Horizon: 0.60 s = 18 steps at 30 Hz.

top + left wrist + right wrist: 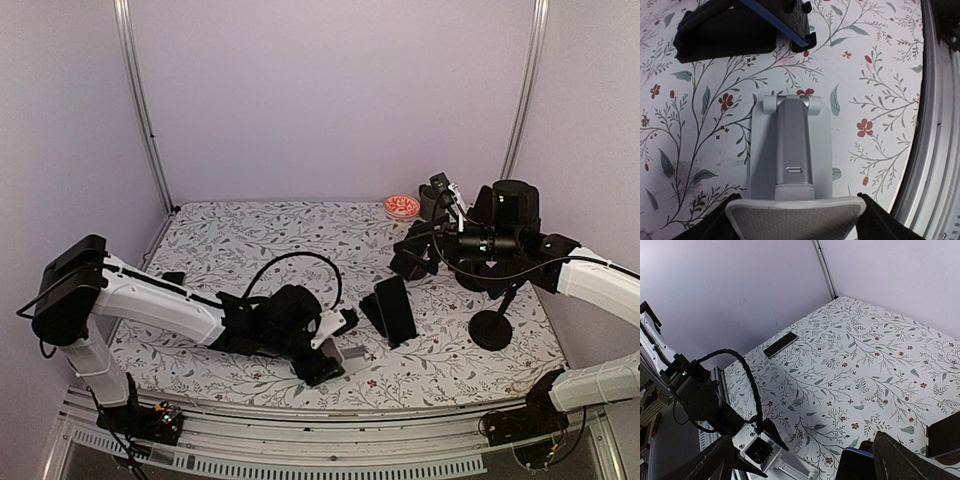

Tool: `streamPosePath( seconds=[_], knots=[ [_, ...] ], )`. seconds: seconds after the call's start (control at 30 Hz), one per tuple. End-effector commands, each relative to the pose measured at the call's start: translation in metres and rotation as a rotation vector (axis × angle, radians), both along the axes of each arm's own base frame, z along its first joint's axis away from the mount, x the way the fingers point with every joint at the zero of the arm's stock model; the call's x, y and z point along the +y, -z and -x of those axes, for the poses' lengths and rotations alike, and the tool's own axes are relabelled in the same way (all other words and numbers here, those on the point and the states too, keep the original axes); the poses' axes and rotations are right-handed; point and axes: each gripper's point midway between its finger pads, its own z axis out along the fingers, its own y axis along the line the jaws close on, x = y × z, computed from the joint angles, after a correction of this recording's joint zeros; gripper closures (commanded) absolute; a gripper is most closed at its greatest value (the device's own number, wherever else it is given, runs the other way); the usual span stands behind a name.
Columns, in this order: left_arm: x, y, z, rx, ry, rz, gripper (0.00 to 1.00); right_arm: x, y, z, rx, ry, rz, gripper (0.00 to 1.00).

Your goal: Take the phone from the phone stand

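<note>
Black with a blue edge, the phone (397,308) leans in its black stand (725,37) near the middle of the floral tablecloth (250,240). It is tipped back against the support, its lower edge caught in the lip, so it looks seated and not yet lifted.

At about seven o'clock from it, just beside, stands a silver stand (790,145) with nothing on its cradle. The left gripper (792,222) is down over this one. Its fingers (880,222) are part-closed, one at each end of the grey cradle plate. They sit so near the plate's ends that I cannot tell whether they press on it or stop just short. My guess is that the arm means to shift or steady the spare stand, since it has no hold on the phone's own.

At about one o'clock the right gripper (805,460) hangs above the table, fingers (715,460) spread wide and empty. Its wrist view shows the phone's top edge low between them, which suggests it is lined up to come down for the lift.

Farther out are a round-based stand (490,328) at three o'clock and a pink dish (402,207) at twelve.
</note>
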Motion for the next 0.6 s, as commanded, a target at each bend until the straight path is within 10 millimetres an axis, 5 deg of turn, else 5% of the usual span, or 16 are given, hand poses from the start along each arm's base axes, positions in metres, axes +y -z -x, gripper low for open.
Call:
streamPosePath(
  seconds=[0.0,0.2,0.37,0.57],
  knots=[
    [-0.011,-0.010,-0.007,-0.045,-0.030,0.023,0.30,-0.003,-0.007,0.002,-0.019,0.004,-0.019,0.01],
    [-0.002,-0.016,-0.015,-0.076,-0.088,0.015,0.46,-0.003,-0.005,0.002,-0.019,0.002,-0.018,0.01],
    [0.011,-0.040,-0.028,-0.099,-0.136,0.067,0.49,-0.002,-0.007,0.002,-0.023,-0.003,-0.025,0.01],
    [0.060,-0.079,-0.084,-0.104,-0.299,0.168,0.50,-0.001,-0.009,0.004,-0.022,-0.017,-0.032,0.01]
  ],
)
